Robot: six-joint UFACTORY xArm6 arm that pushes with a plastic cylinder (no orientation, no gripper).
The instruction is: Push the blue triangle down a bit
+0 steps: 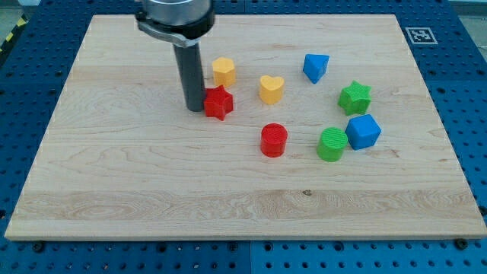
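The blue triangle (315,67) lies on the wooden board (114,167) in the upper right part of the view. My tip (195,108) stands well to the view's left of it, touching or almost touching the left side of a red star (218,103). A yellow heart (271,89) and a yellow hexagon-like block (223,71) lie between my tip and the blue triangle.
A green star (354,97) sits right of and below the triangle. A blue cube (363,132) and a green cylinder (332,144) lie lower right. A red cylinder (274,140) sits near the middle. A marker tag (418,34) is at the board's top right corner.
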